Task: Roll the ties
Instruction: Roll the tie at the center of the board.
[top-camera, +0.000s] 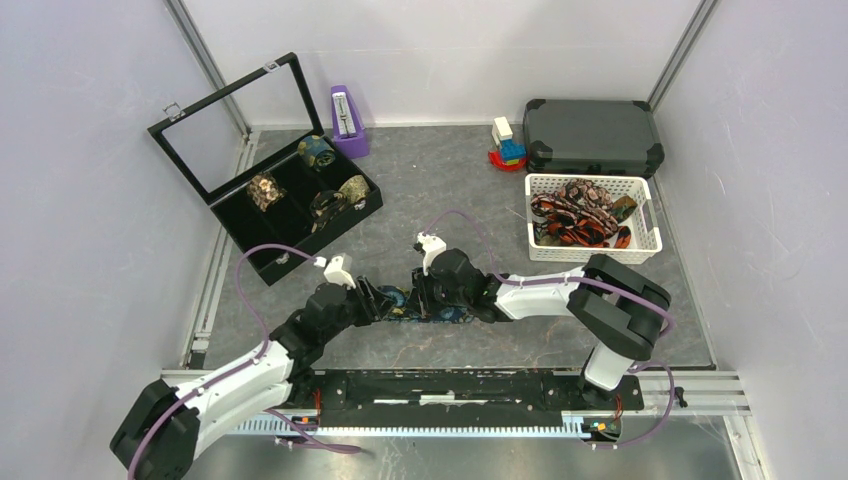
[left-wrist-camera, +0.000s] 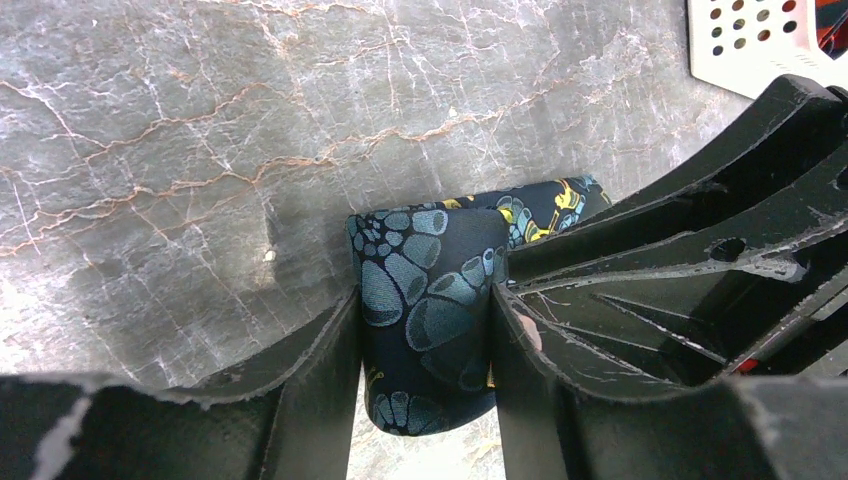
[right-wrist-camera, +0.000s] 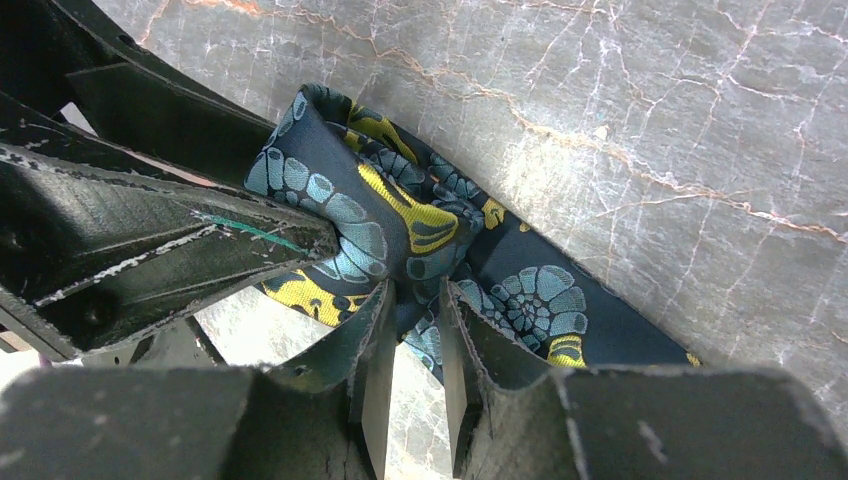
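Top external: box (top-camera: 256, 256) holding coils (top-camera: 265, 190), far left. Left gripper (top-camera: 370, 298) clamps the rolled end of the tie (top-camera: 450, 314) at mid-table. Tie's long axis runs left-right, flat tail to the right. Right gripper (top-camera: 425, 298) pinches a fold just beside the roll. Basket (top-camera: 592, 253) of loose ties (top-camera: 575, 215), far right.

Lab cell — white walls (top-camera: 440, 50), aluminium frame (top-camera: 205, 60)

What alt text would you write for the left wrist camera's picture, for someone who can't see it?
The left gripper's fingers press either side of a rolled navy tie with a blue pattern, on a grey marbled table. The right gripper's fingers fill the picture's right, and a white basket corner shows top right.
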